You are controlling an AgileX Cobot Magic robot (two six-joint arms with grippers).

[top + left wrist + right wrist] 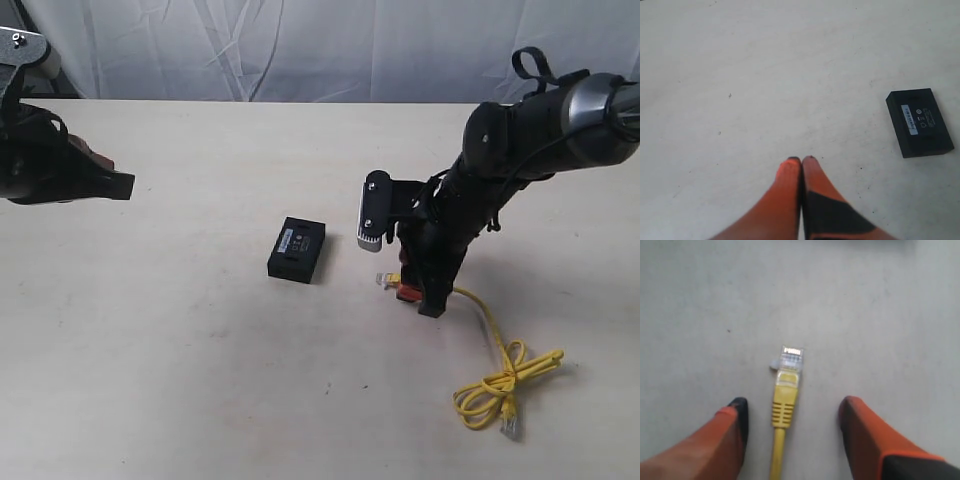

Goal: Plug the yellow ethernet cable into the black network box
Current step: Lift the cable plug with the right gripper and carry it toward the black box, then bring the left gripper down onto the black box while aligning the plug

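A pale cream worktop (200,350) runs back to a wrinkled white cloth backdrop (300,50) along its far edge. The black network box (297,250) lies flat near the middle, with open room around it that is widest to the left and on the near side. The yellow ethernet cable (500,382) lies right of the box. Its clear plug (385,280) points left toward the box but stays apart from it. The cord trails right and nearer to a tied looped bundle, which ends in a second plug (511,425).

The right arm (530,130) reaches in from the far right and bends steeply down. The right jaws stand open, one on each side of the cable just behind the first plug, and in the wrist view they do not touch it. The left arm (40,160) hangs at the far left, well apart from the box. The left jaws are pressed together and grip nothing.
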